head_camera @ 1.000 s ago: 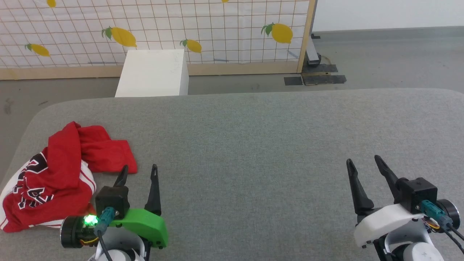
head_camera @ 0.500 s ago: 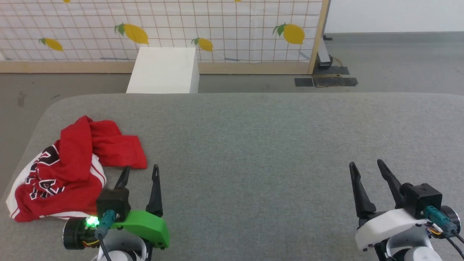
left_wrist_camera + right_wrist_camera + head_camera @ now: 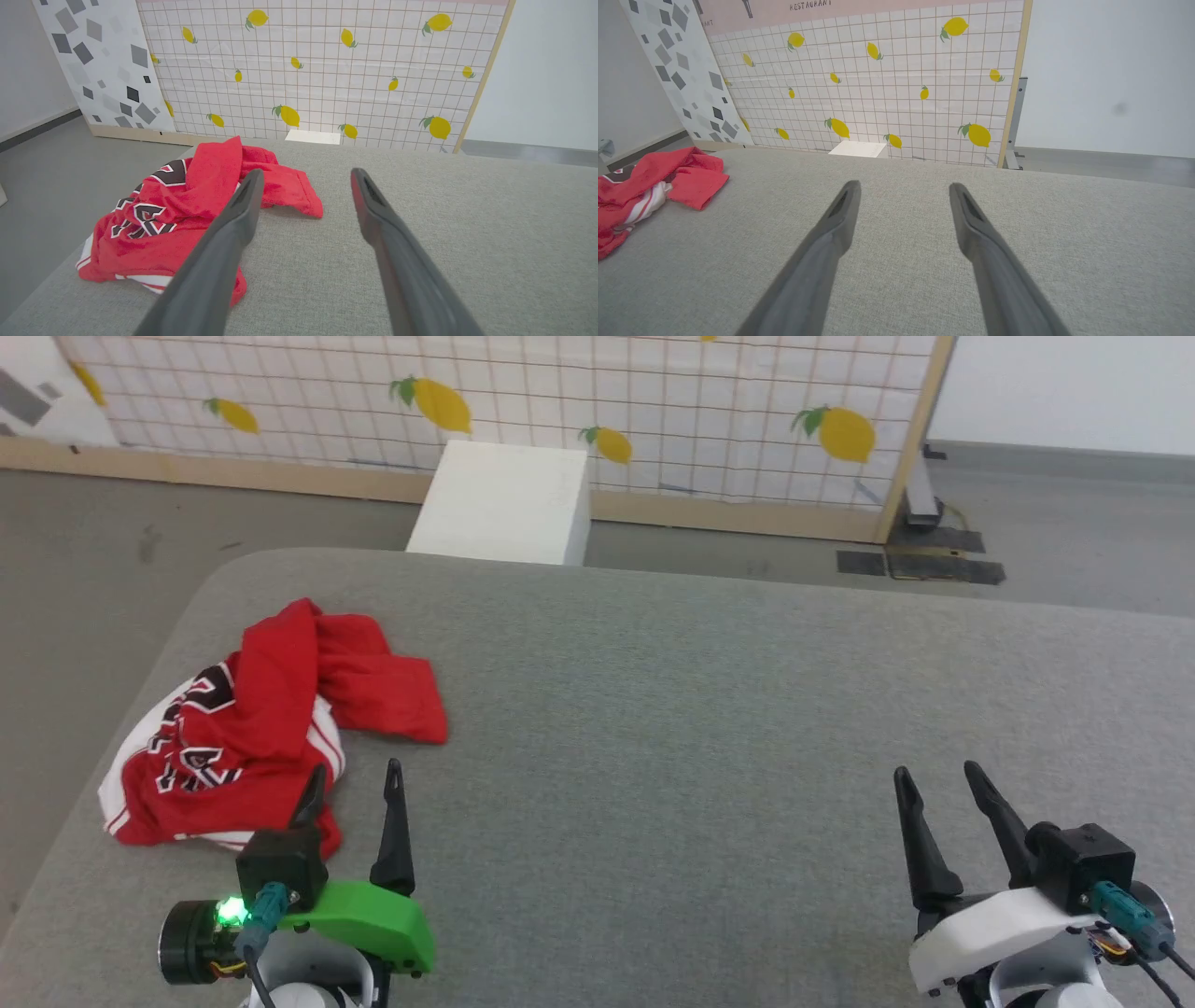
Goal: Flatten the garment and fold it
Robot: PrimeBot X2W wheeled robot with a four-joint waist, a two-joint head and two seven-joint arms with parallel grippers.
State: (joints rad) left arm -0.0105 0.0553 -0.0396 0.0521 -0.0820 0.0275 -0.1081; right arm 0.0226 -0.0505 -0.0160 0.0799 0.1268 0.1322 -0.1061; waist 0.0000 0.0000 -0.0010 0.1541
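The garment (image 3: 252, 728) lies crumpled in a heap near the left edge of the grey table (image 3: 700, 709), red with white striped trim and black white-outlined lettering partly showing. In the left wrist view the garment (image 3: 187, 205) sits ahead and to the left of my fingers. My left gripper (image 3: 355, 779) hovers open just in front of the heap, its left finger overlapping the cloth's near edge in that view, nothing held. My right gripper (image 3: 934, 779) stands open and empty at the lower right, far from the garment (image 3: 649, 182).
A white box (image 3: 504, 504) stands on the floor beyond the table's far edge. Behind it runs a lemon-patterned grid panel (image 3: 653, 392) with a wooden frame. The table's rounded left corner (image 3: 187, 597) lies close to the garment. Grey floor surrounds the table.
The head camera has turned left, so the whole picture shifted right. Both grippers stay open, and the garment lies in the same crumpled shape.
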